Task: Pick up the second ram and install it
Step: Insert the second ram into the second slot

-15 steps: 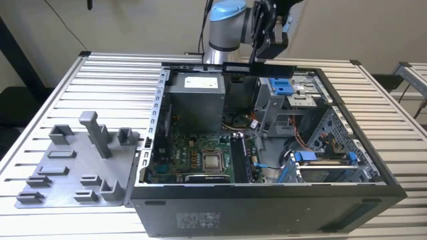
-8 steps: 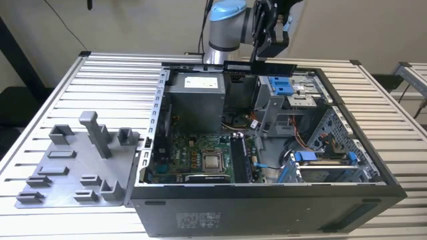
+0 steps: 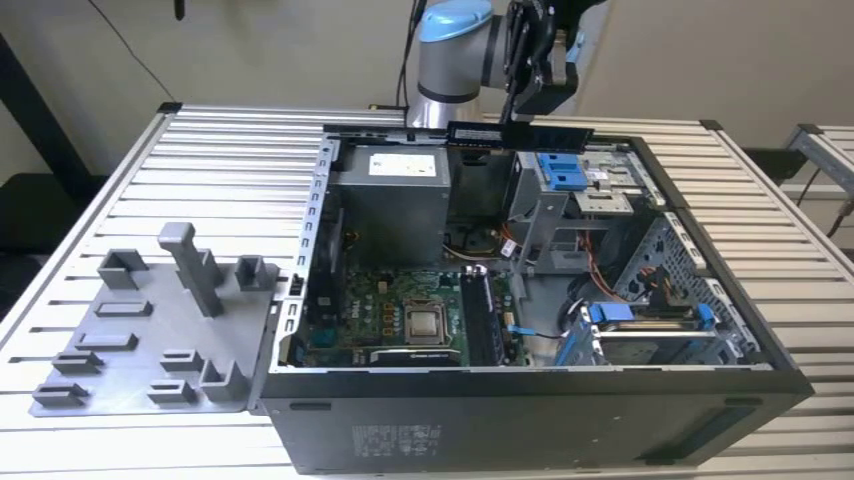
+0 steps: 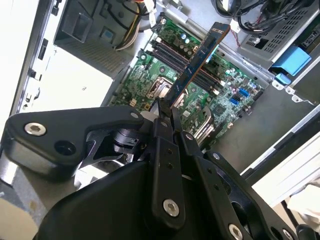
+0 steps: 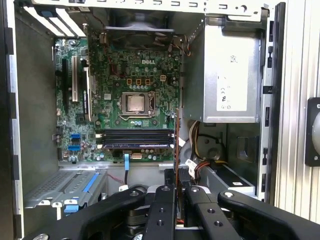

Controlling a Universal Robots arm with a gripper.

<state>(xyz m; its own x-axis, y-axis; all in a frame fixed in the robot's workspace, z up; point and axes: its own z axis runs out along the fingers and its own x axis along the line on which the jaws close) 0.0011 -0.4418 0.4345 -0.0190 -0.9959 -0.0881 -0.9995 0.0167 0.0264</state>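
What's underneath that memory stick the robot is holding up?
Below the memory stick lies the motherboard with its dark memory slots; in the second wrist view the stick covers part of them.

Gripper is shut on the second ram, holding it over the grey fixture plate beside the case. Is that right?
No. The gripper is shut on the second ram, but holds it over the open computer case, not the grey fixture plate beside it, as the exterior view shows.
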